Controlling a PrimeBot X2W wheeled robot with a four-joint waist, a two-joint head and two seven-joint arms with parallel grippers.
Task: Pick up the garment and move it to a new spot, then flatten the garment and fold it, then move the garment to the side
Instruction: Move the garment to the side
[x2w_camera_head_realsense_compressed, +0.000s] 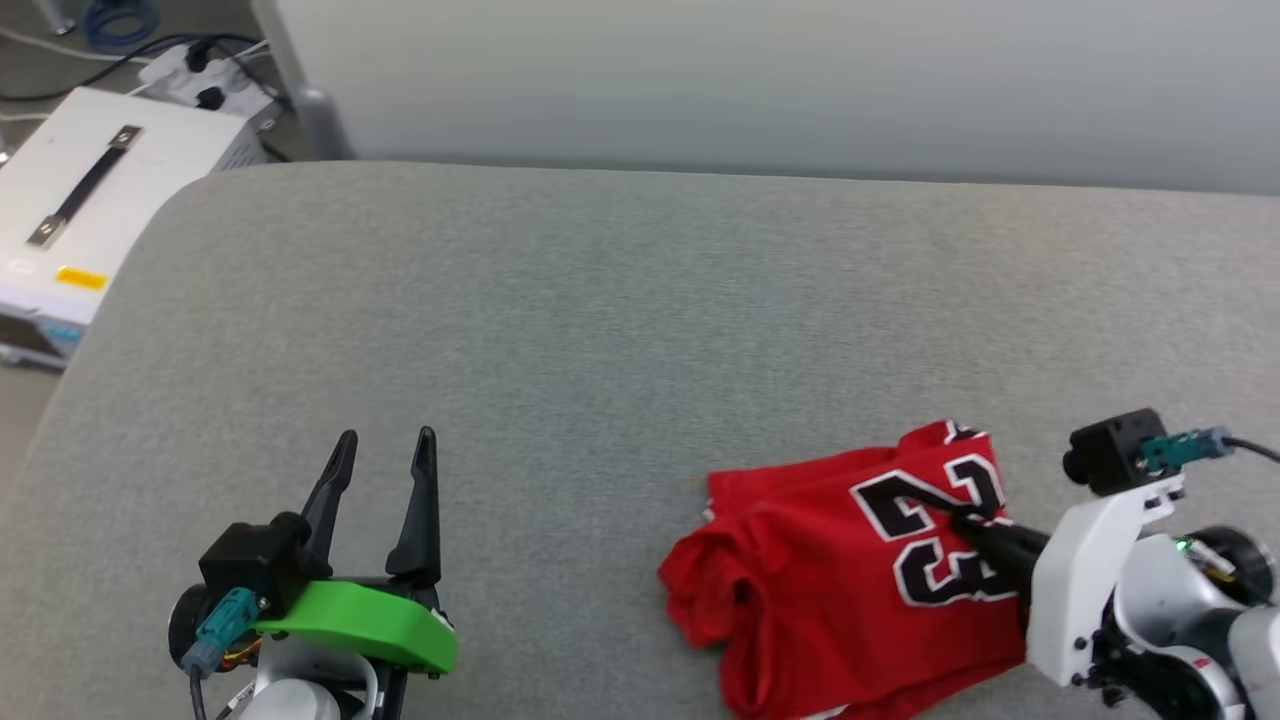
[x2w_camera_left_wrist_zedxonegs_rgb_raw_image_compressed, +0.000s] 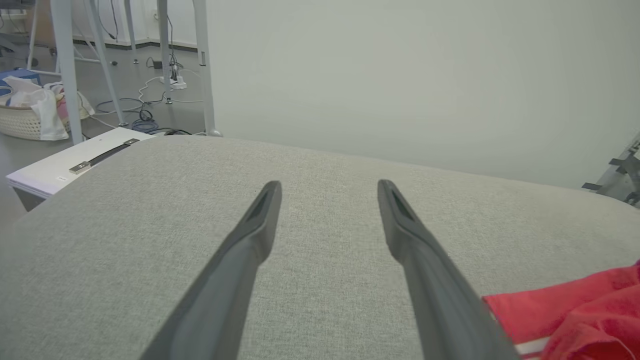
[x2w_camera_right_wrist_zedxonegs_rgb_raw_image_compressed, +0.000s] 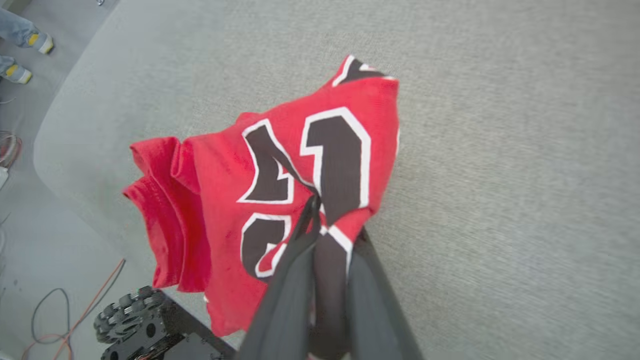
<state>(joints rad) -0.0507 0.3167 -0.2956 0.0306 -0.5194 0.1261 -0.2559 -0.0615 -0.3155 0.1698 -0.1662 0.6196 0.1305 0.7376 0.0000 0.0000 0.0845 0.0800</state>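
We clamp our right gripper (x2w_camera_right_wrist_zedxonegs_rgb_raw_image_compressed: 320, 222) onto the crumpled red jersey T-shirt (x2w_camera_right_wrist_zedxonegs_rgb_raw_image_compressed: 210, 200), ready to lift it, while our left gripper (x2w_camera_head_realsense_compressed: 386, 437) hangs spread wide.

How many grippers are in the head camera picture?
2. The left gripper is lower left, open over the grey surface; the right gripper is lower right, pinching the garment.

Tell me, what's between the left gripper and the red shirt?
Nothing: in the head view, bare grey fabric surface separates the left gripper from the garment.
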